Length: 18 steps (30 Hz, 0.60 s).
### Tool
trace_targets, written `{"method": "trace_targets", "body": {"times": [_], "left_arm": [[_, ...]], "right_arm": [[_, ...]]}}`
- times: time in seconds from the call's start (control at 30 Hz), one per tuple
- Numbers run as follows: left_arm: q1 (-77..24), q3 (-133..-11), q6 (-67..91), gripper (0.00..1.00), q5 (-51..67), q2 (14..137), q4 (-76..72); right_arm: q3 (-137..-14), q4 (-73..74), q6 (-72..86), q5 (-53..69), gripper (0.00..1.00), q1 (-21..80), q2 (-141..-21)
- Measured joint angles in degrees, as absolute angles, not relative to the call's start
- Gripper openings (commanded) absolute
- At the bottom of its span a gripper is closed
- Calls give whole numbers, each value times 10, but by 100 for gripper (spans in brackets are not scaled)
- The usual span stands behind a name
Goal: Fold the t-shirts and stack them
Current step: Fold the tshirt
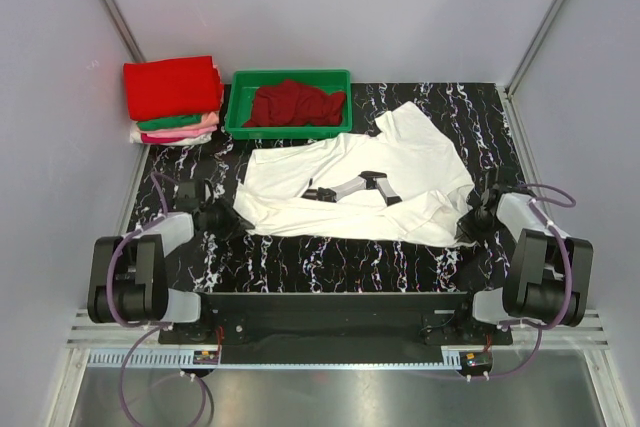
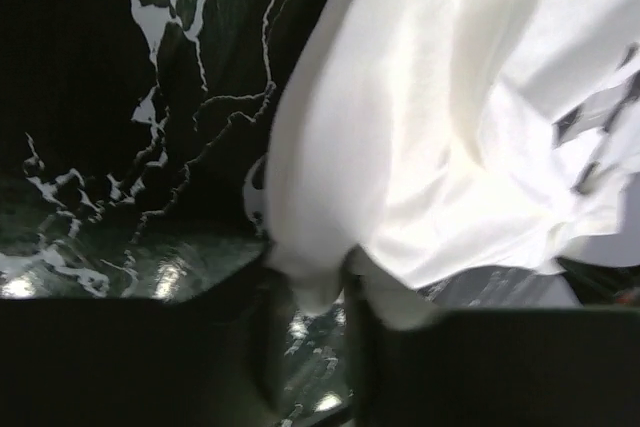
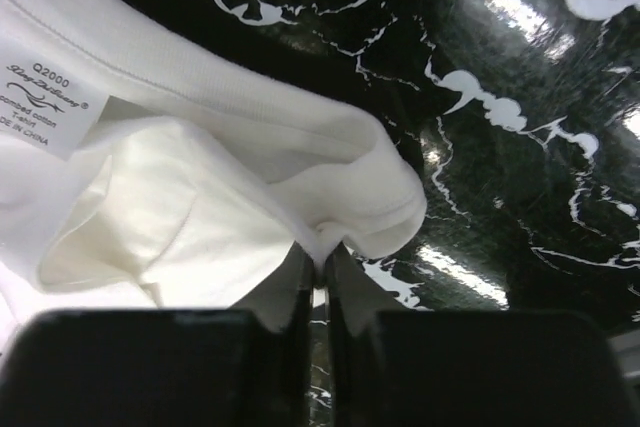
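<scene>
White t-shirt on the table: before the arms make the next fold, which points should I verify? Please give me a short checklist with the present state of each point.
1. Left gripper has cloth: ok, a bunch of the white t-shirt is pinched in it.
2. Right gripper has cloth: ok, its jaws are closed on an edge fold near the label.
3. Shirt lies flat: not ok, it is creased and partly doubled over.
4. Shirt is apart from the green tray: cannot tell, its far edge lies very close.
5. Stack of folded shirts is tidy: ok, with a red one on top.
</scene>
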<state>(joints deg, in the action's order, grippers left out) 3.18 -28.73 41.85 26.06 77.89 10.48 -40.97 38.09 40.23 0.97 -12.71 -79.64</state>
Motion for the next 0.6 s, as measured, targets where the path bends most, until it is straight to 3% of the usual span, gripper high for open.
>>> {"method": "trace_targets", "body": {"times": [0.07, 0.3, 0.53, 0.6], "left_arm": [[28, -298, 407, 7, 256, 790, 117], [21, -401, 348, 0, 205, 700, 252], [-10, -410, 330, 13, 195, 607, 329], [-30, -396, 339, 18, 194, 604, 334]], "right_arm": [[-419, 388, 396, 5, 0, -133, -797], [-503, 421, 372, -38, 0, -179, -784], [-502, 433, 371, -70, 0, -180, -778], [-502, 434, 371, -85, 4, -184, -778]]}}
